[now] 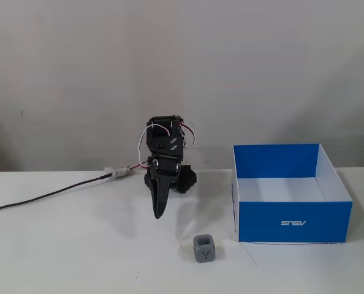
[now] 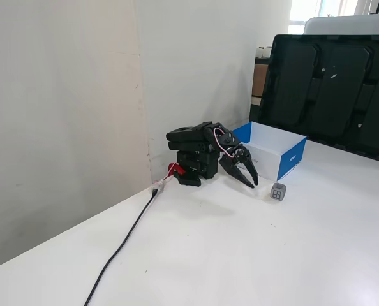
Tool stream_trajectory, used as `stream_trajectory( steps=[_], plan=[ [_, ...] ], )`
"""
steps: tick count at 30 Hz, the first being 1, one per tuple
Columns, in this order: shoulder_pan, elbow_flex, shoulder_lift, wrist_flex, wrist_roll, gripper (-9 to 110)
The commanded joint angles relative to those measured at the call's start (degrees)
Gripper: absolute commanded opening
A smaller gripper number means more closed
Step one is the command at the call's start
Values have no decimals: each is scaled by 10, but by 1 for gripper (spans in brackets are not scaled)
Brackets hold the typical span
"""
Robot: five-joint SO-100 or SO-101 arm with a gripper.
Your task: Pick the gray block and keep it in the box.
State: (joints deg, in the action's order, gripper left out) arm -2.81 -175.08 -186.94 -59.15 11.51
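My end effector (image 2: 252, 182) hangs empty, fingers slightly parted, short of the gray block (image 1: 204, 248) on the worktop (image 1: 78, 245) just beside the box (image 1: 290, 222) — so I should descend squarely over its flat sides before closing.

I see my arm (image 2: 196, 153) folded low over its base at the far side, near the wall. The gripper (image 2: 249, 180) angles down and forward, its black fingers (image 1: 159, 205) slightly parted, holding nothing, tips hanging above the surface.
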Motion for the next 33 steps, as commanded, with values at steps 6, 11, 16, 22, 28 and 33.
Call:
stream_trajectory(
  steps=[6,11,16,22,28,33],
  plan=[
    [3,-4,-96,-1,1,0],
    [-23,-4,-96,-3,23,0],
    [-9,-4,-96,-3,18,0],
    [-16,-4,-96,-4,23,0],
    [-23,79,-94,-46,-27,0],
    [-18,138,-75,-6,-91,0]
  ],
)
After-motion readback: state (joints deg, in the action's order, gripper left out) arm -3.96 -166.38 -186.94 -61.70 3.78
